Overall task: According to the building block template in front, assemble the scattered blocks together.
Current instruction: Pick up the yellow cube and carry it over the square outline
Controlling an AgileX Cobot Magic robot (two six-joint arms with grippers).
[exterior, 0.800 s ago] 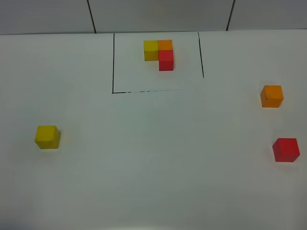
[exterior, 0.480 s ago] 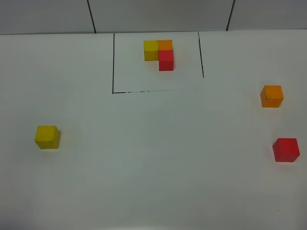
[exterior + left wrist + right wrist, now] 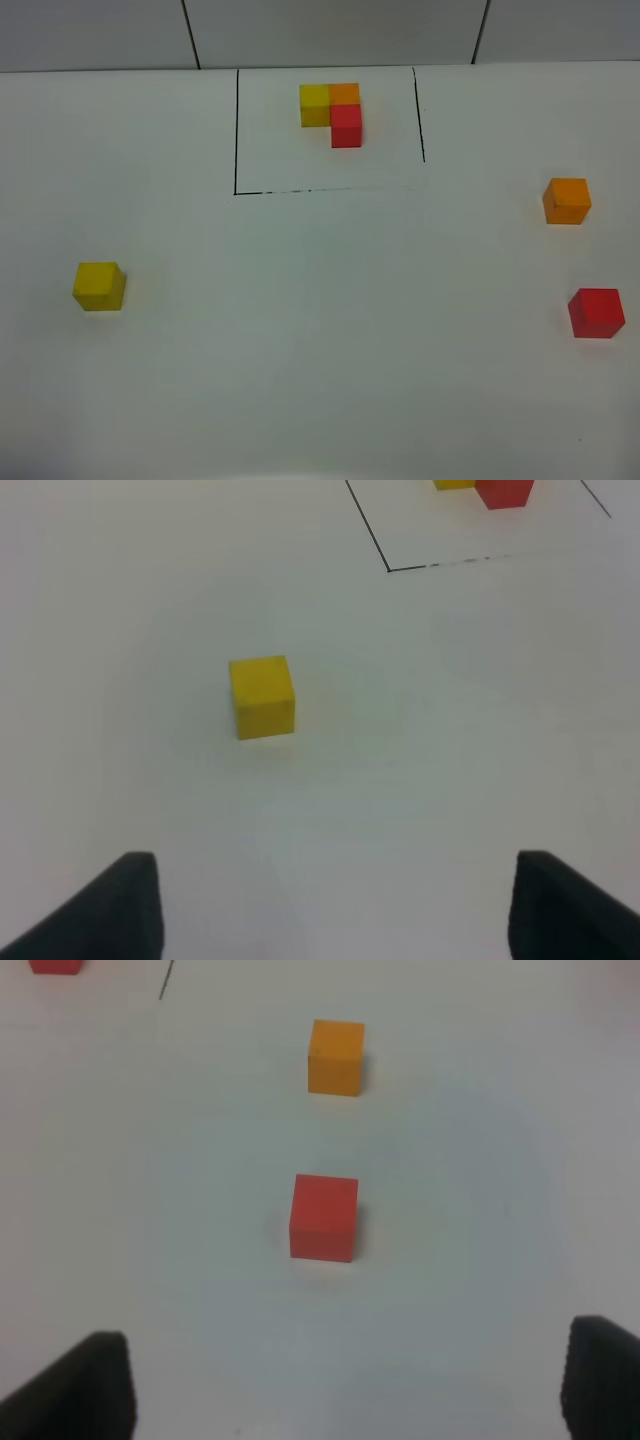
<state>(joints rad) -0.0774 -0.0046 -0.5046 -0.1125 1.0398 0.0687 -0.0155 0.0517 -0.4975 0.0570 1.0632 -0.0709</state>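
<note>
The building block template (image 3: 333,112) lies at the back centre, with yellow and orange in a row and red below the orange. The scattered blocks sit apart: the yellow block (image 3: 99,286) at the left, the orange block (image 3: 567,200) at the right, the red block (image 3: 596,312) nearer the front right. Neither gripper shows in the high view. My left gripper (image 3: 340,915) is open, and the yellow block (image 3: 262,696) lies well ahead of it. My right gripper (image 3: 345,1395) is open, with the red block (image 3: 324,1217) ahead of it and the orange block (image 3: 336,1056) beyond.
A thin black outline (image 3: 236,150) on the white table (image 3: 320,340) frames the template on three sides. A grey panelled wall (image 3: 330,30) runs along the table's far edge. The red block lies close to the right edge of the high view.
</note>
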